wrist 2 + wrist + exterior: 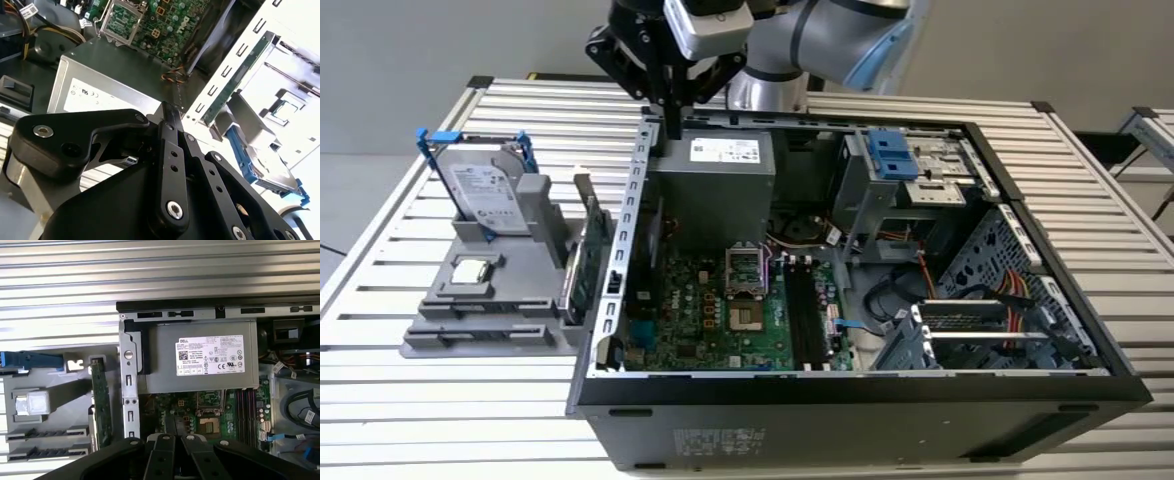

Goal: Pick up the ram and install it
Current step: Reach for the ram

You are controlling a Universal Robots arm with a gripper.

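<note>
The gripper (674, 122) hangs above the rear wall of the open computer case (638, 215), over the edge of the power supply (714, 185). Its fingers are drawn together, with nothing visible between them, so the pickup has not yet been made. The ram (570, 287) appears to be the thin strip standing on edge in a long low holder at the front of the grey fixture (467, 312) outside the case at the exterior view's left. It is to the left of the taller green card (599, 255). The hard drive (487, 195) stands farther along the same fixture. To do the pickup well, the fingers should part while the gripper is high, well before any descent. The jaws should be turned to face the stick's flat sides, not its ends. The approach should be straight down onto the middle of its upper edge. A light, centred grip and a vertical lift would keep the stick from tilting or binding in its slot.
</note>
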